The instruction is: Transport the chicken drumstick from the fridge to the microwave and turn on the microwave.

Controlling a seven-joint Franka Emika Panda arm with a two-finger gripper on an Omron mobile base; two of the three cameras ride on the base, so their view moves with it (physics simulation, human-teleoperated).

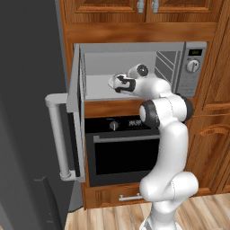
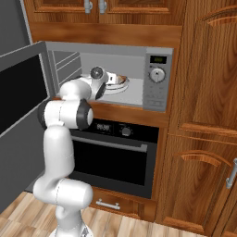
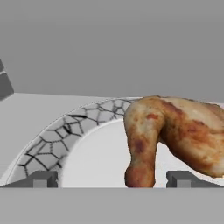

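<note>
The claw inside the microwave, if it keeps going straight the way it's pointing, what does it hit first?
Most likely the chicken drumstick, lying on the plate right ahead of the open claw. Beyond it stands the microwave back wall, though depth is hard to judge.

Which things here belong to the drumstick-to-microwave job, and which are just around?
Part of the job:
- chicken drumstick, lying on the plate
- plate inside the microwave
- microwave, door open
- gripper, open

Just around:
- oven below
- wooden cabinets
</note>
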